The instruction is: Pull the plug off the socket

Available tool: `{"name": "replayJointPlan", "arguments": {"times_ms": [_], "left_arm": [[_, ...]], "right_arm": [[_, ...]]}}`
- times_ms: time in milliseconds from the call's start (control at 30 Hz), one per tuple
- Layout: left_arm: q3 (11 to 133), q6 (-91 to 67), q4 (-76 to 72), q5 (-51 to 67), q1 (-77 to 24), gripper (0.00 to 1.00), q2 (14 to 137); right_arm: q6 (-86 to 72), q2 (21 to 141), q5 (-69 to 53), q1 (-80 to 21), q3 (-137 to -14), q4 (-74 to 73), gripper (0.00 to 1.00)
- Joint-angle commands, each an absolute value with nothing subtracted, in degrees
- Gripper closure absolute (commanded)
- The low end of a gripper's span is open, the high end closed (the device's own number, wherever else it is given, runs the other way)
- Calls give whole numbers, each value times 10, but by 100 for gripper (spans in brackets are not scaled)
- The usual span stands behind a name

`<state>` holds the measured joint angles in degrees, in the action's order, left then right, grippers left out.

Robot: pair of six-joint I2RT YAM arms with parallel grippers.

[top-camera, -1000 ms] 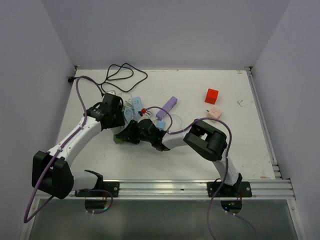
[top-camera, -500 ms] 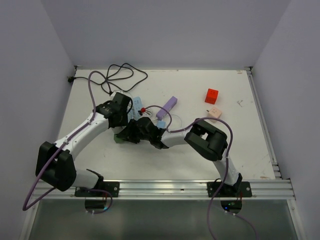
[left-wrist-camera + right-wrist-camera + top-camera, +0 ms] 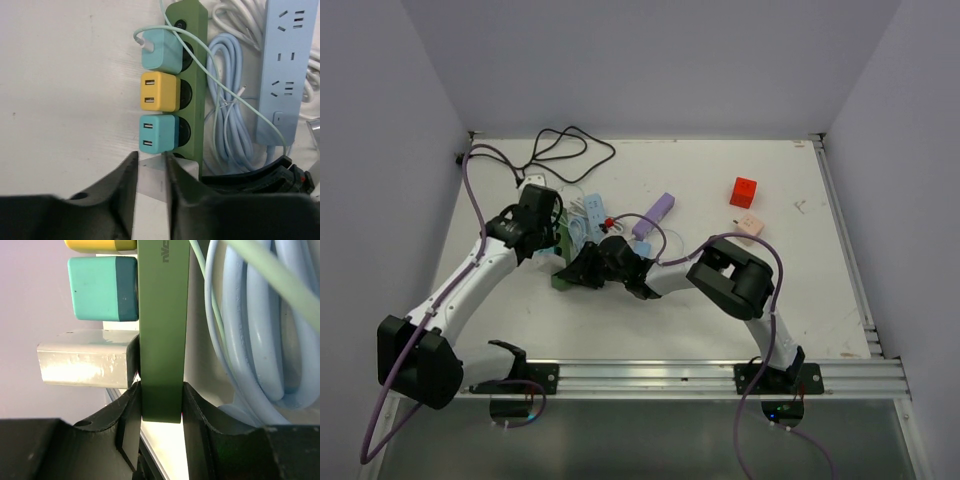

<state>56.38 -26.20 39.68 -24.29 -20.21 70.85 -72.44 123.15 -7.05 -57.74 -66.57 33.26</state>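
You have the left gripper above the white plug, its fingers part open and not touching it. The plug is seated in the end socket of the green power strip, directly next to a teal adapter, with a yellow adapter beyond it. Your right gripper is closed across that same end of the strip, pinching its two faces. A coiled pale blue cable lies against the strip's other side
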Motion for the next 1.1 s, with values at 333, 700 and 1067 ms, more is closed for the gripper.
{"name": "replayJointPlan", "arguments": {"times_ms": [333, 700, 1067], "left_arm": [[522, -264, 357, -160, -184, 26, 687], [447, -272, 313, -83, -152, 20, 642], [432, -287, 274, -30, -139, 23, 663]], "right_arm": [[-715, 1245, -97, -571, -671, 345, 76], [-721, 1245, -137, -556, -658, 381, 77], [-713, 1251, -160, -553, -664, 380, 77]]}}
